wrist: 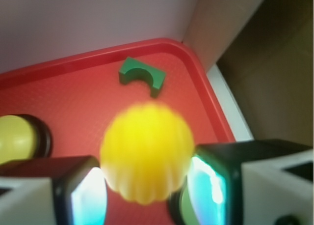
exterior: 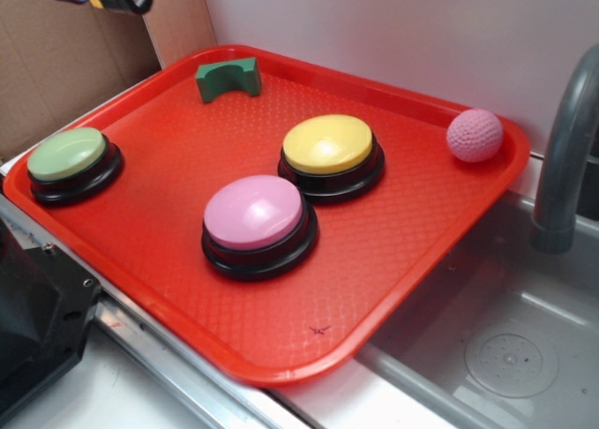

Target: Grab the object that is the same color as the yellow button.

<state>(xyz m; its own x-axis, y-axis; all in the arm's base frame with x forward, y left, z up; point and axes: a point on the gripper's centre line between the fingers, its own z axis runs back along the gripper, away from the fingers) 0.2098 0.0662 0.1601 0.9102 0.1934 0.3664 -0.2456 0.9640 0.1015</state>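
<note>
1. Red tray (exterior: 412, 251) fills most of the counter (exterior: 140, 392) beside a sink (exterior: 505, 354). It is the largest item and carries all else but the corn.
2. Three big push buttons on it: yellow button (exterior: 328, 144) near centre, pink button (exterior: 254, 213) just in front of it, green button (exterior: 66, 154) at the left edge.
3. Smaller pieces: pink knitted ball (exterior: 474, 135) at the right rim, green arch block (exterior: 227, 79) near the far corner.
4. Hand (wrist: 147, 185): the wrist view shows it closed narrow on the yellow toy corn cob (wrist: 147, 154), fingers (wrist: 216, 181) pressing either flank. The cob is blurred but clearly clear of the tray, hanging above its far-left corner near the arch block.
5. Exterior view shows only a scrap of the hand at top left; only a bit of the cob is visible there.
6. Judgement: the grab looks made. To do it well, keep squeeze steady and avoid tilting, since the ribbed cone could slip out by its taper.
</note>
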